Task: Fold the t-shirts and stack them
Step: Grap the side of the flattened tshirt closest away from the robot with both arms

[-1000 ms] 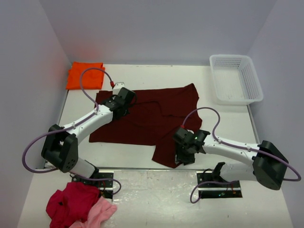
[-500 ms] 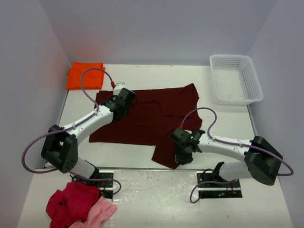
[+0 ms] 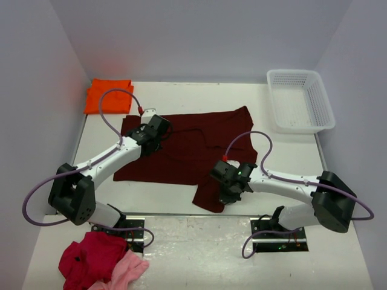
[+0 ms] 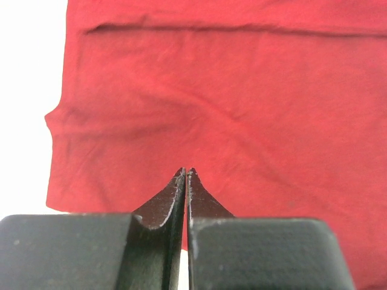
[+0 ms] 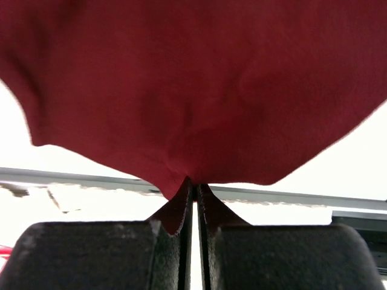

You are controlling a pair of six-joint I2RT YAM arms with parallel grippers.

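The dark maroon t-shirt [image 3: 193,148] lies spread across the middle of the table. In the left wrist view it [image 4: 230,103] fills the frame, flat, with the hem at the left. My left gripper [image 3: 158,132] hovers over the left part of its body, near the hem, jaws shut [image 4: 185,173], with no cloth bunched at the tips. My right gripper [image 3: 227,194] is at the shirt's near edge, shut [image 5: 193,182] on a pinch of maroon cloth [image 5: 199,90] that rises off the table. The bright orange t-shirt [image 3: 109,95] lies folded in the far left corner.
A white mesh basket [image 3: 300,99] stands at the back right. A crimson garment [image 3: 89,257] and a light pink one [image 3: 130,269] lie heaped at the front left, beside the left arm's base. The table's near edge rail [image 5: 72,175] runs just beyond the right gripper.
My right gripper has shifted a little left and closed on the shirt's near edge. The left arm has edged slightly, its gripper still shut.
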